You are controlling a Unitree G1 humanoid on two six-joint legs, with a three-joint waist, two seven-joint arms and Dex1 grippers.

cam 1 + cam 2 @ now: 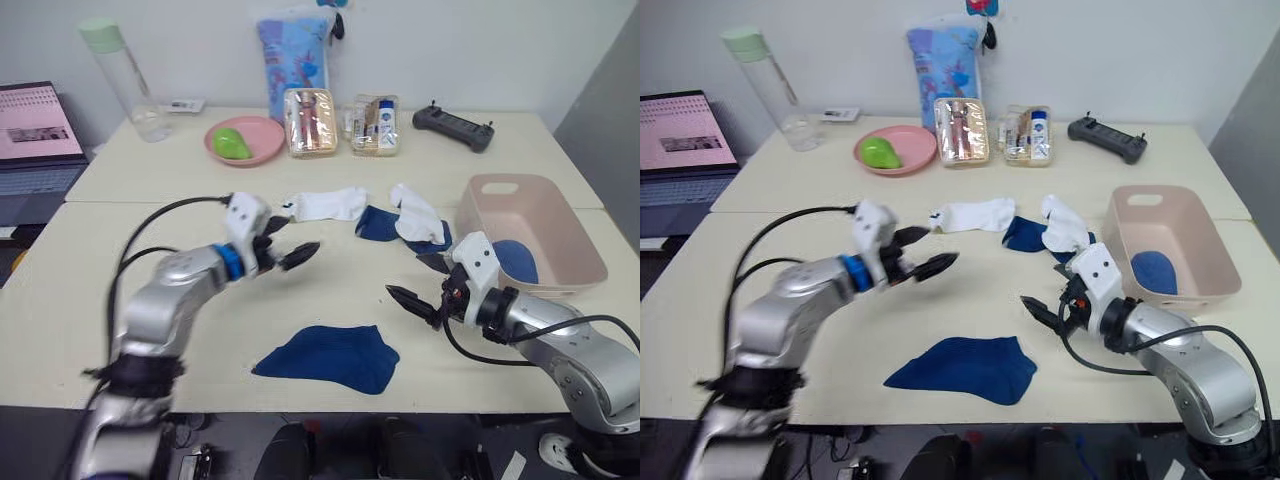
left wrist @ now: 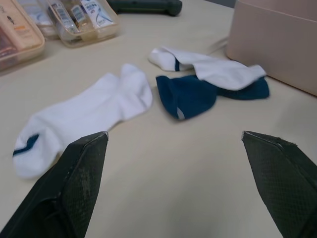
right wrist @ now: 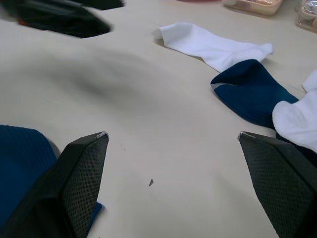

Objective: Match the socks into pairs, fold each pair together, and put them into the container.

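Observation:
A royal blue sock [image 1: 330, 358] lies flat near the table's front edge, between my arms. Farther back lie a white sock [image 1: 325, 204] and a second white sock [image 1: 415, 213], which rests across another blue sock [image 1: 378, 224]. One more blue sock [image 1: 515, 260] lies inside the pale pink container [image 1: 560, 200] at the right. My left gripper [image 1: 298, 238] hovers open just in front of the first white sock [image 2: 89, 116], holding nothing. My right gripper [image 1: 408, 277] is open and empty, right of the front blue sock [image 3: 22, 163] and in front of the overlapped pair.
Along the back stand a round pink bowl [image 1: 245, 140] holding a green item, a tall clear bottle [image 1: 125, 80], two clear boxes of toiletries, a blue bag [image 1: 292, 55] and a black controller [image 1: 453, 126]. A laptop [image 1: 35, 135] sits at the far left.

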